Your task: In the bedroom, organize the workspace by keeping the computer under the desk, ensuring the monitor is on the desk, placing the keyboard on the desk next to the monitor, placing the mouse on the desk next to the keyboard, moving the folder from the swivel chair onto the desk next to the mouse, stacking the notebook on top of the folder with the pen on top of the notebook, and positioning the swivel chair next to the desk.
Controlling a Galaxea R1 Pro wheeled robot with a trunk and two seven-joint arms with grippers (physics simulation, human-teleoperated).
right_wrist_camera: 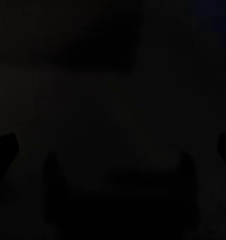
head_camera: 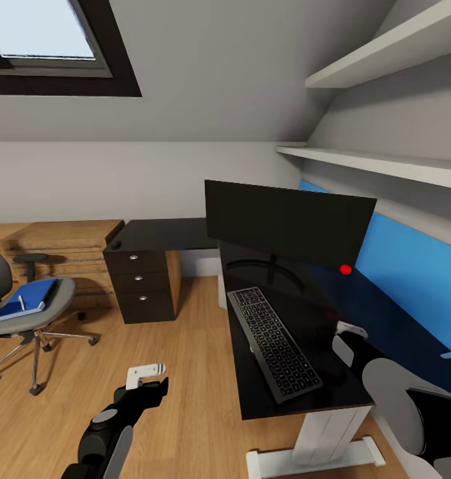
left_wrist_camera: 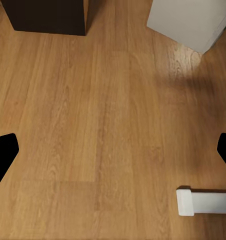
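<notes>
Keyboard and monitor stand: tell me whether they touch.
Apart. The head view shows a strip of bare black desk between the keyboard and the monitor stand.

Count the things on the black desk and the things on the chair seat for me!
On the desk:
monitor: 1
keyboard: 1
mouse: 1
On the swivel chair:
blue folder: 1
notebook: 1
pen: 1
Total: 6

Wooden plank floor (head_camera: 185, 372), sloped white ceiling with skylight (head_camera: 46, 30), white wall shelves (head_camera: 385, 163), blue wall panel (head_camera: 412, 279).
</notes>
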